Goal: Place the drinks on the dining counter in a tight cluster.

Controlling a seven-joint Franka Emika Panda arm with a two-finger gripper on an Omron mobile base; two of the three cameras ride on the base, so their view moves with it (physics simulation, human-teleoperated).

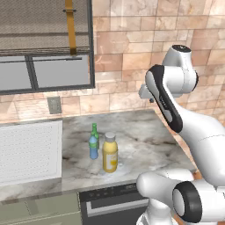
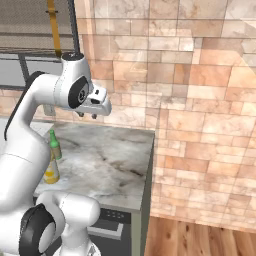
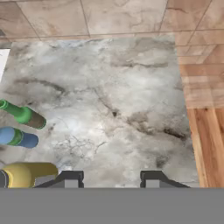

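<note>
- Tall wide yellow plastic bottle with grey cap [image 1: 110, 154]: upright on the grey-white veined marble tabletop [image 1: 140, 136], nearest the front edge. Likely the heaviest of the three; best gripped around its body below the shoulder.
- Small blue bottle with blue cap [image 1: 93, 147]: just beside the yellow one. Probably light and easily tipped; grip it mid-body.
- Slim dark green glass bottle [image 1: 94, 130]: close behind the blue. Judged fragile and slippery; take it low on the body.
- Pincer [image 2: 87, 115]: held high above the tabletop, well apart from the bottles, jaws widely parted, gripping nothing.
- Left base view shows all three bottles; in the right base view the arm hides the blue one. Hand view adds the wooden floor [image 3: 205, 131] beyond the tabletop's end.
</note>
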